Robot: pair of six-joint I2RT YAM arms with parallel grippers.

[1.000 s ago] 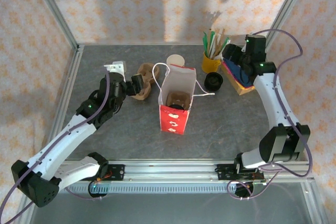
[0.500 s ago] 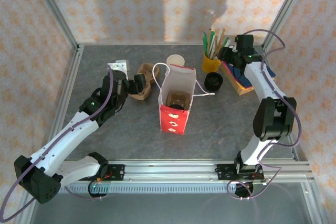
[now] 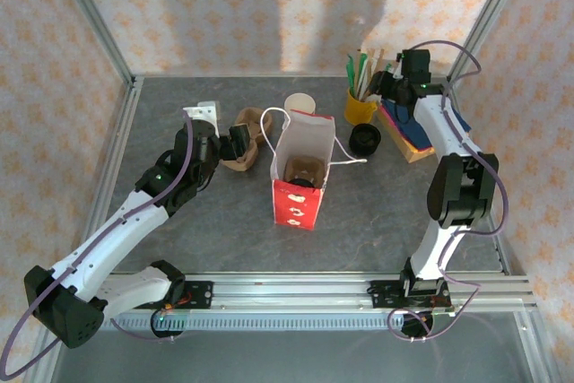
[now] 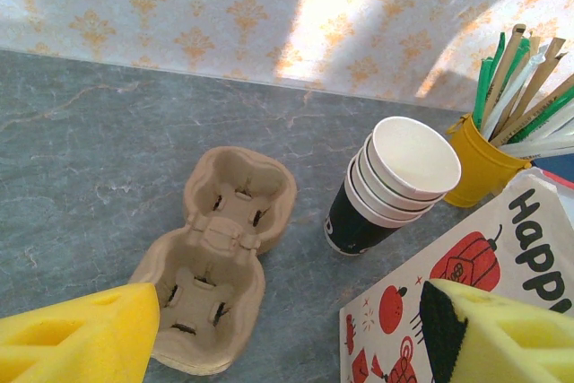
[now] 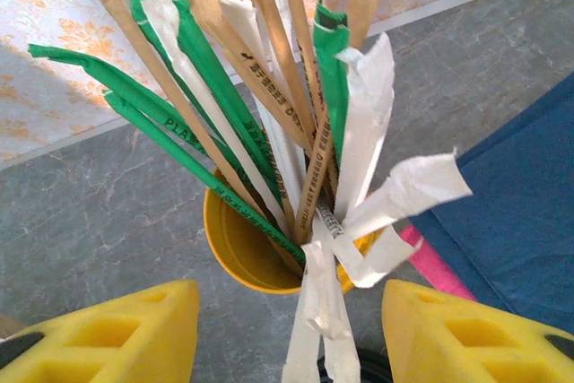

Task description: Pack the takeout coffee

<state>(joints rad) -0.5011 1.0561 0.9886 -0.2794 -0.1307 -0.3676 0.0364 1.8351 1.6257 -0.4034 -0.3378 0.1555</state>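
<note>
The takeout coffee cup, white above and black below, tops a small nested stack behind the red paper bag; from above its pale rim shows. My left gripper stands open, high over the table, with the brown pulp cup carrier and the bag's printed side ahead of it. It hovers beside the carrier at my left gripper. My right gripper is open above the yellow mug; white wrapped straws hang between its fingers without touching them.
A brown carrier lies inside the open bag. Low black lids sit right of the bag. A wooden tray of blue napkins lies at the far right under my right arm. The white piece at back left is part of my left gripper's mount.
My right arm swung in over the yellow mug and its jaws narrowed. My left arm edged forward a little, then held still.
</note>
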